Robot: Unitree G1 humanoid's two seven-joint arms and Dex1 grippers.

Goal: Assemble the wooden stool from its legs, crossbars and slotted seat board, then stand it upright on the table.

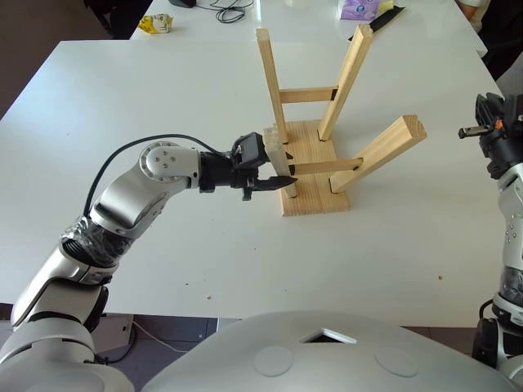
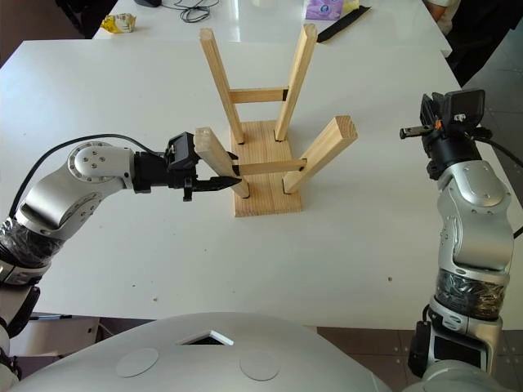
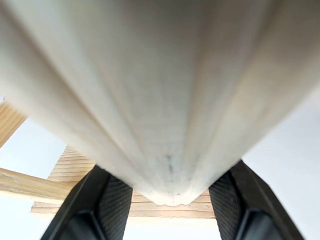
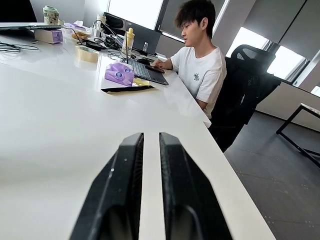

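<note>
The slotted seat board [image 1: 317,201] lies flat on the white table with the stool upside down on it. Two far legs [image 1: 271,82] stand up from it, joined by a crossbar [image 1: 306,95]. The near right leg [image 1: 380,151] leans out to the right, and a second crossbar [image 1: 327,166] links it to the near left leg [image 2: 212,149]. My left gripper [image 1: 278,181] is shut on that near left leg; its black fingers [image 3: 112,200] flank the pale wood [image 3: 165,100]. My right gripper [image 2: 433,122] hangs raised at the table's right edge, shut, holding nothing.
A yellow packet [image 1: 155,23], cables and a purple tissue box [image 4: 119,75] sit on the table behind. Bare white tabletop [image 1: 163,106] lies left and in front of the stool. The table's right edge runs just beside the right arm.
</note>
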